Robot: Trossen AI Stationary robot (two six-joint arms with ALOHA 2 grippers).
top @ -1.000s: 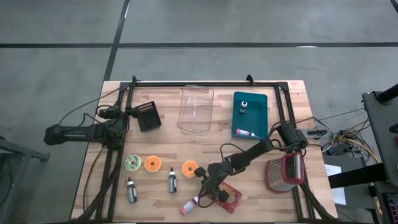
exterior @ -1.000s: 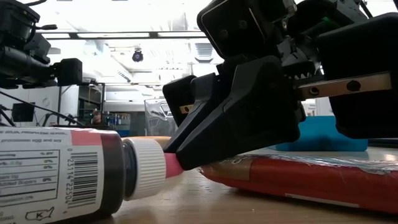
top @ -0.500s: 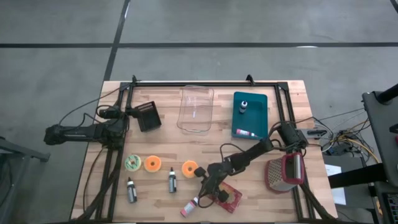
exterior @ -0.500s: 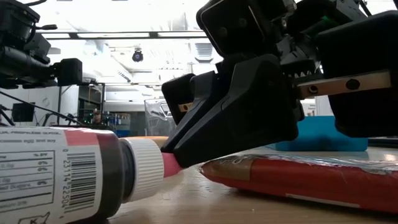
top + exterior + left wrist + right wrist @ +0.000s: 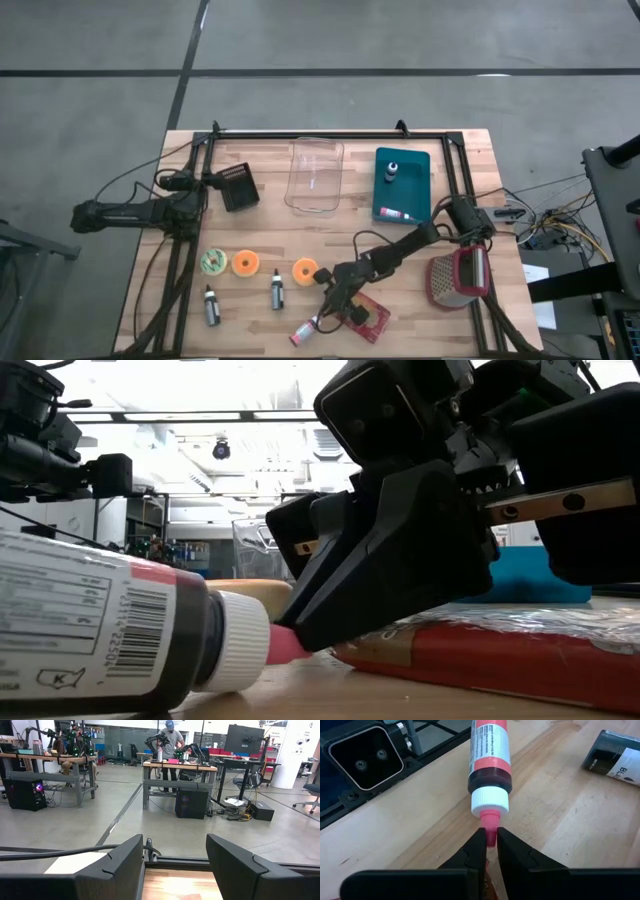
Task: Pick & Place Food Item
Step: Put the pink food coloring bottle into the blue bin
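The right pincer [image 5: 489,836] pinches the pink nozzle of the red-labelled squeeze tube [image 5: 488,757] lying on the table [image 5: 560,815]. Lifting and placing remain, I judge. The left pincer [image 5: 175,865] waits spread, well apart.

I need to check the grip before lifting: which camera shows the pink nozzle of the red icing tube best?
The right wrist view: the pink nozzle sits pinched between the right end effector fingers. The low view shows the nozzle side-on, partly hidden. The high view shows the red icing tube tiny. The left wrist view misses it.
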